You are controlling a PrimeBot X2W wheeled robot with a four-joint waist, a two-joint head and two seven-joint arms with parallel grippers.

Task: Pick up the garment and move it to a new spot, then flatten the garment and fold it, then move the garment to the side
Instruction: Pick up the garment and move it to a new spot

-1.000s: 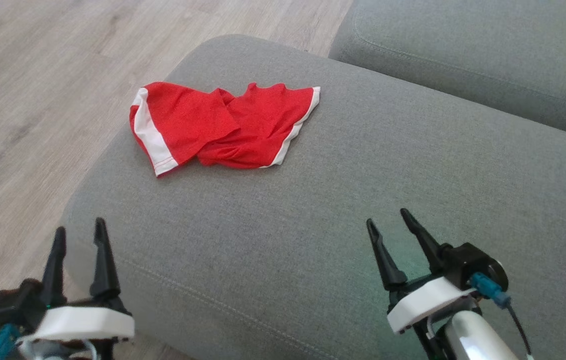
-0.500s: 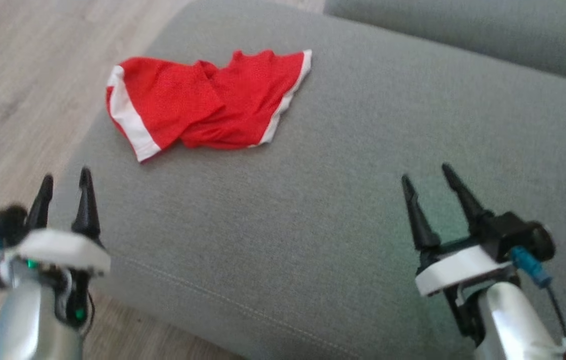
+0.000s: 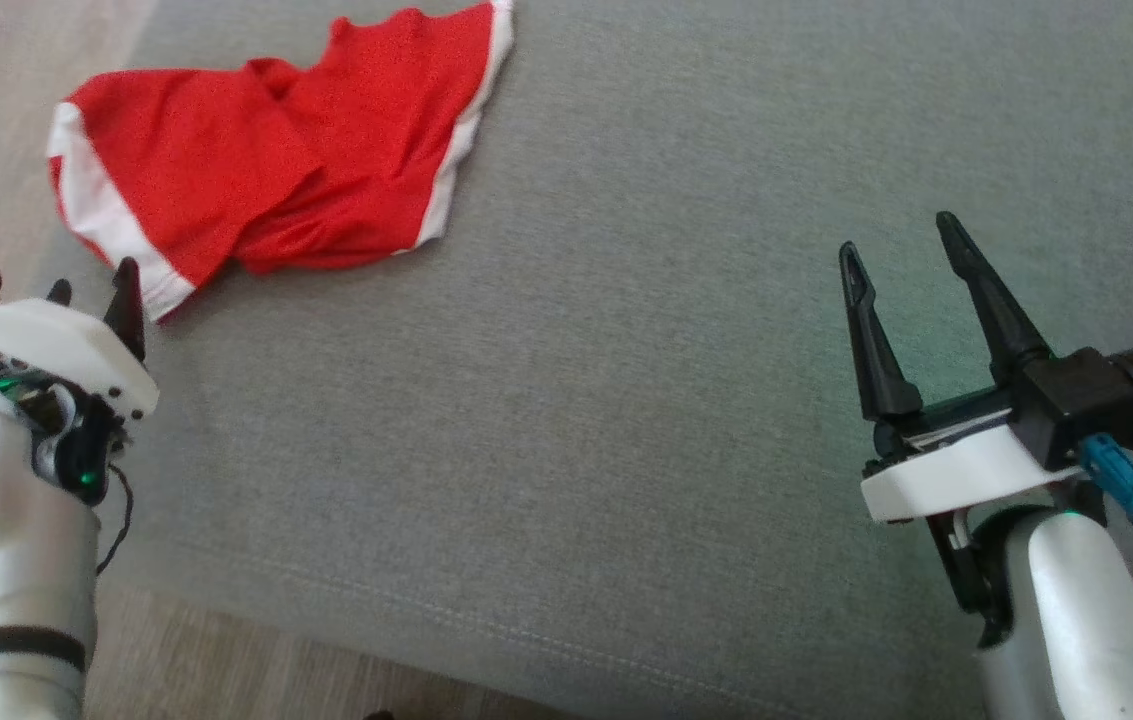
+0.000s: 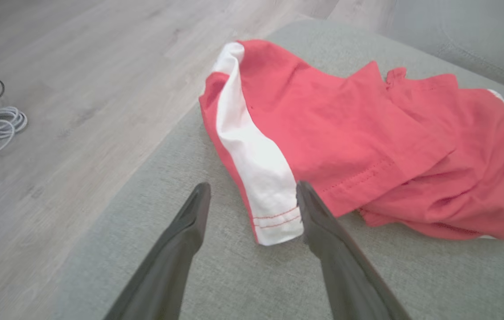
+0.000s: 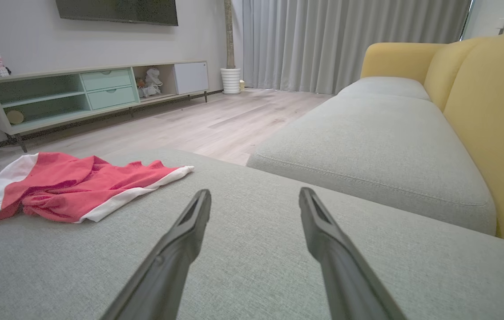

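Left end effector spread, seemingly straddling garment corner; right end effector spread above cushion.

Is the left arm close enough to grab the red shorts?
Probably yes. The left gripper is open, and the red shorts lie just ahead of it on the sofa cushion; nothing blocks the way.

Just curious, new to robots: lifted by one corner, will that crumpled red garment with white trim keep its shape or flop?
Probably flops: the red garment with white trim lies in soft overlapping folds. It looks thin, so likely light. Gripped at one corner, the rest should dangle.
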